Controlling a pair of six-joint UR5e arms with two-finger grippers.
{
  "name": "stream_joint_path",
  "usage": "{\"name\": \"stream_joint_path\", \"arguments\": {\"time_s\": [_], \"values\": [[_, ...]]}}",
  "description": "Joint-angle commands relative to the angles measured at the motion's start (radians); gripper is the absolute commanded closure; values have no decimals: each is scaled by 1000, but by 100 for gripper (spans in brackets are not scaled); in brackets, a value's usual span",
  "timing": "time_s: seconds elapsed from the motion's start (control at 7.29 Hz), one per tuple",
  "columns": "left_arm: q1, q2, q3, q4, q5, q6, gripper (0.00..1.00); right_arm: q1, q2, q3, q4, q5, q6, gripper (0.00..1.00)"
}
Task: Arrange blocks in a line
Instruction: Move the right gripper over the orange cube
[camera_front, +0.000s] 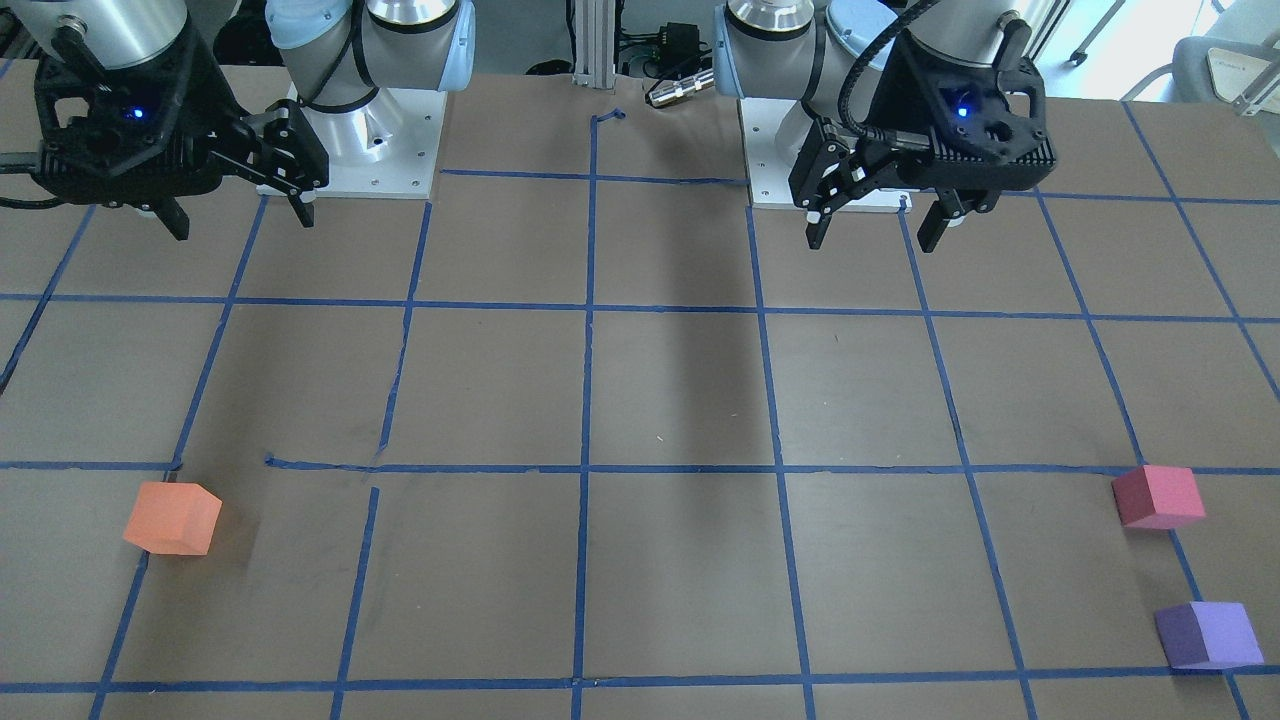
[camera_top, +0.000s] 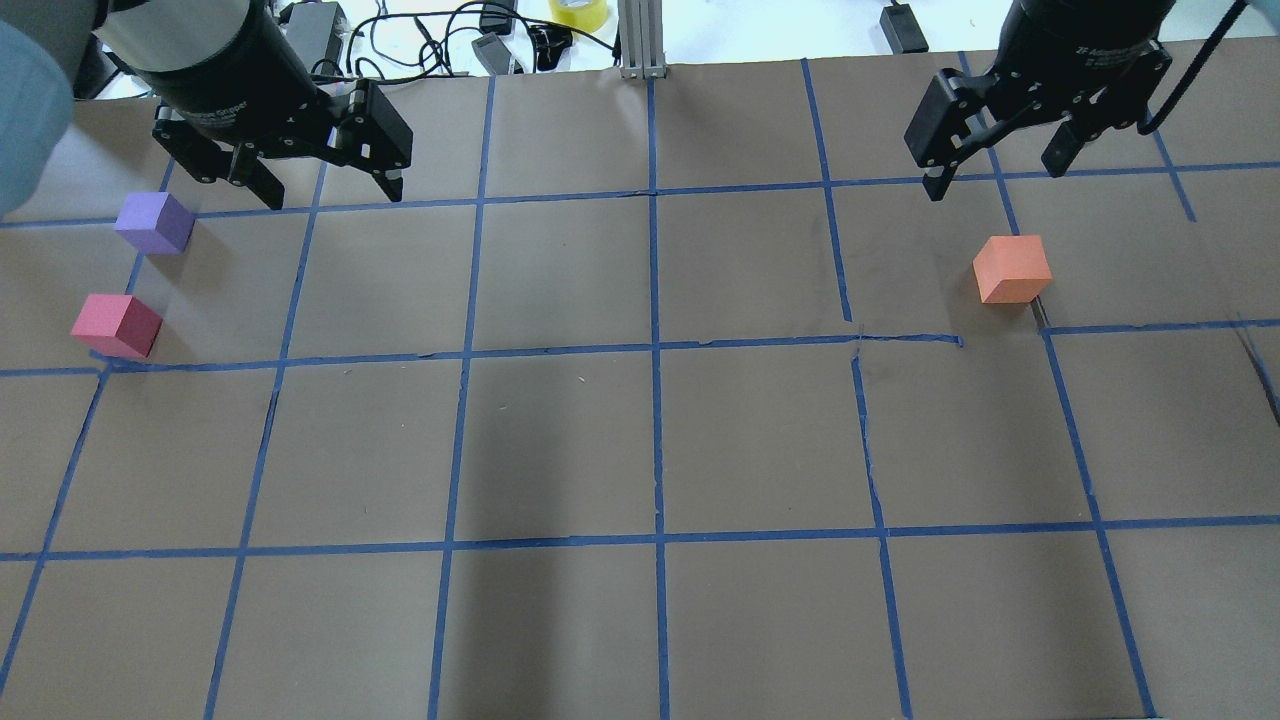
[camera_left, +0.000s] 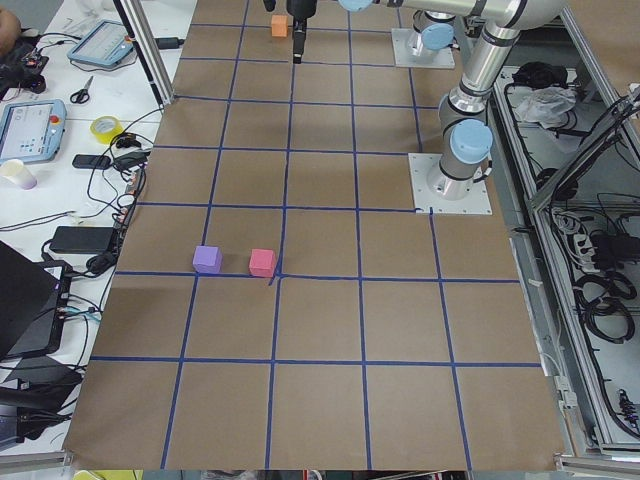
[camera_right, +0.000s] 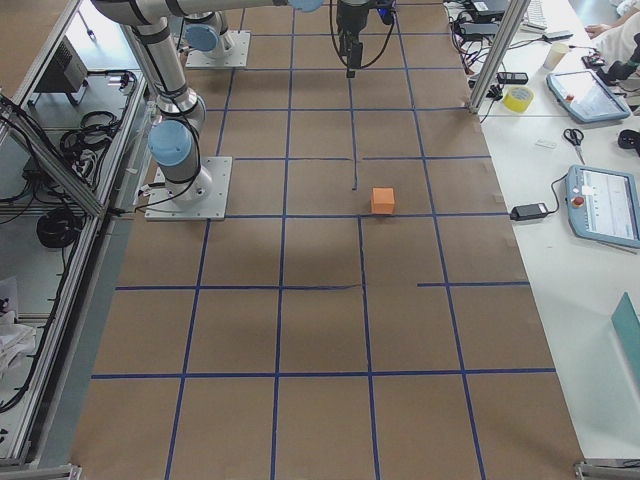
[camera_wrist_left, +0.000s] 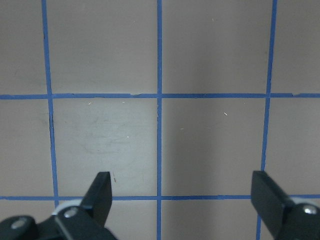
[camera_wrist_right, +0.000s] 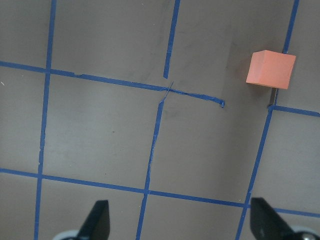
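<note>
The orange block (camera_top: 1012, 268) lies on the table's right half, just in front of my right gripper (camera_top: 993, 180); it also shows in the right wrist view (camera_wrist_right: 270, 69). The purple block (camera_top: 154, 222) and the pinkish red block (camera_top: 116, 326) lie close together at the table's left edge, left of my left gripper (camera_top: 335, 197). Both grippers hang above the table, open and empty. In the front-facing view the left gripper (camera_front: 872, 243) is at the right and the right gripper (camera_front: 242, 226) at the left. The left wrist view shows only bare grid.
Brown paper with a blue tape grid (camera_top: 655, 345) covers the table. The two arm bases (camera_front: 375, 150) (camera_front: 800, 170) stand at the robot's side. An aluminium post (camera_top: 640, 40), cables and a tape roll (camera_top: 578, 12) lie past the far edge.
</note>
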Motion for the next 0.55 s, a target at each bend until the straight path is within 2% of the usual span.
{"name": "stream_joint_path", "arguments": {"time_s": [0.0,0.41], "values": [[-1,13,-30,8,-2,0,0,-1,-1,0,0,0,-1,0],[1,13,-33,9,-2,0,0,-14,10,-9,3,0,2,0]]}}
